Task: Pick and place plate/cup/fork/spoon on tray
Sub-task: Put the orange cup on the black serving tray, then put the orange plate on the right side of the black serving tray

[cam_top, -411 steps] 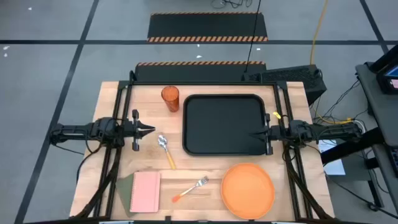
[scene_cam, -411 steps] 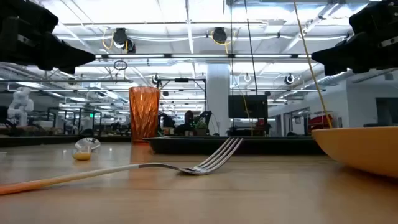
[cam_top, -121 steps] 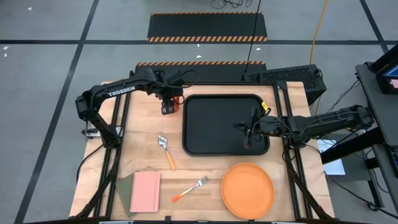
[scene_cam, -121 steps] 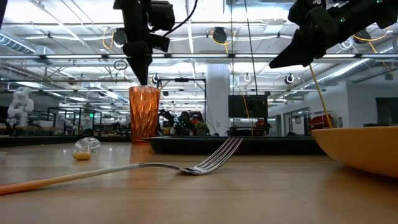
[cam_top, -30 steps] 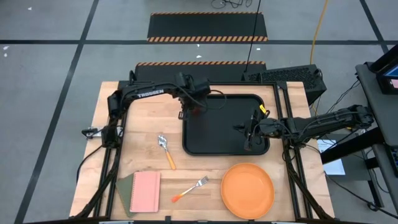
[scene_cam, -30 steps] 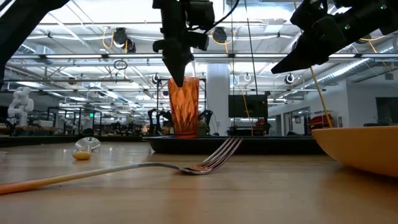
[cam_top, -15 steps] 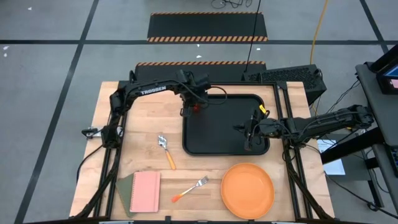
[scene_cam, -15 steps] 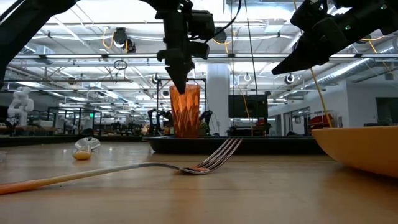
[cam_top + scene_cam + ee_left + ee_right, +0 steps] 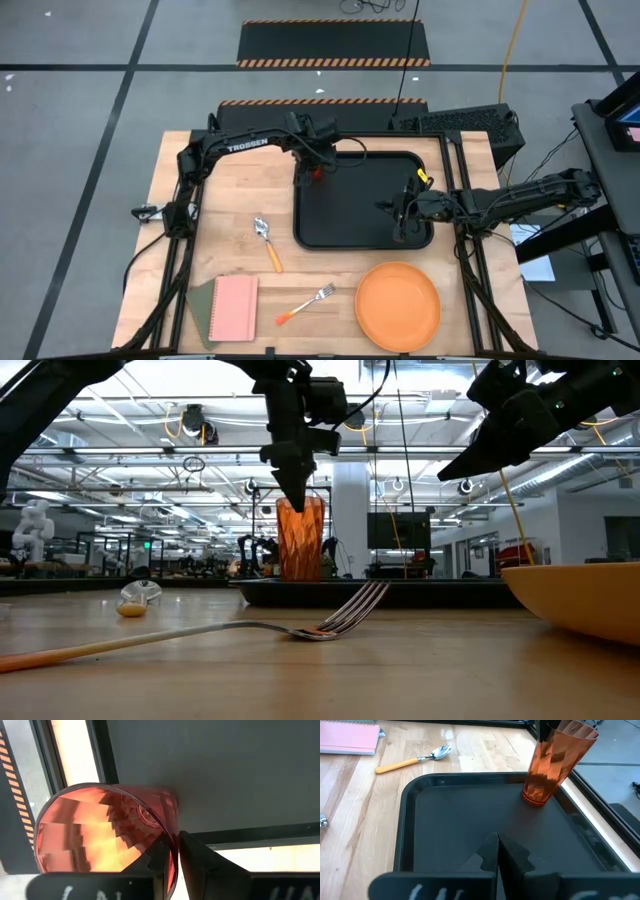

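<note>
The orange cup stands upright in the far left corner of the black tray; it also shows in the right wrist view. My left gripper is above it, shut on its rim. My right gripper is shut and empty, hovering over the tray's right part. The orange plate lies on the table near the tray's front right. The fork and the spoon lie on the wood left of the plate and the tray. My left gripper holds the cup's rim, one finger inside the cup and the other finger outside its wall. The fingers come from above, pointing down. The cup is upright, its base at the tray's floor.
A pink notebook lies on a green cloth at the table's near left. The tray's middle and near part are bare. A black frame runs along the table's left, right and far sides.
My left gripper has gone down a little with the cup over the tray's far left corner. The cup stays upright and sits lower than a second ago. My right gripper has kept still.
</note>
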{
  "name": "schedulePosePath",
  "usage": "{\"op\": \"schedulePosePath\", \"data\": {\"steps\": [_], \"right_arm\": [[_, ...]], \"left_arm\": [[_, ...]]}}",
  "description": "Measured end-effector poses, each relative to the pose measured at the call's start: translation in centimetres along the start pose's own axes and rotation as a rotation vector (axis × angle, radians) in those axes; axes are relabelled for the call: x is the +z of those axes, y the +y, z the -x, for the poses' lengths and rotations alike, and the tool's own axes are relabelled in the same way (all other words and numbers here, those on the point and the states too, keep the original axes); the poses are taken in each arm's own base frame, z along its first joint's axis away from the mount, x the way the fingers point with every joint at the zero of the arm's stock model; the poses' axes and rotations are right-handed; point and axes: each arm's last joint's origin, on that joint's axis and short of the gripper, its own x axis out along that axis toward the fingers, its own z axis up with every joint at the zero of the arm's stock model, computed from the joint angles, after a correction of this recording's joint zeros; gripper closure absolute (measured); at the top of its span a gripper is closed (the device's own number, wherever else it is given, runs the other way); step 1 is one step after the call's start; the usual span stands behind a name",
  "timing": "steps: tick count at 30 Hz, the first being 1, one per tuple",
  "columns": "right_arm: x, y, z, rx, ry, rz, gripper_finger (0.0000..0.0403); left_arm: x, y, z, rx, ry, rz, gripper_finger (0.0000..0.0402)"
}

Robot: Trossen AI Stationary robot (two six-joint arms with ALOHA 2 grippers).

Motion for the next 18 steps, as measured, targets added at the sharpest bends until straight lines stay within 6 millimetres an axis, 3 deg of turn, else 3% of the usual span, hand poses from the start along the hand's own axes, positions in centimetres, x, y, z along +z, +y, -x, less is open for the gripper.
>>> {"op": "schedulePosePath", "data": {"steps": [11, 18], "right_arm": [[0.0, 0.0, 0.0, 0.000, 0.000, 0.000, 0.0403], [0.0, 0.0, 0.0, 0.000, 0.000, 0.000, 0.0403]], "left_arm": [[0.0, -0.1, 0.0, 0.039, 0.022, 0.068, 0.0280], [0.0, -1.3, 3.0, 0.095, -0.024, 0.084, 0.0257]]}}
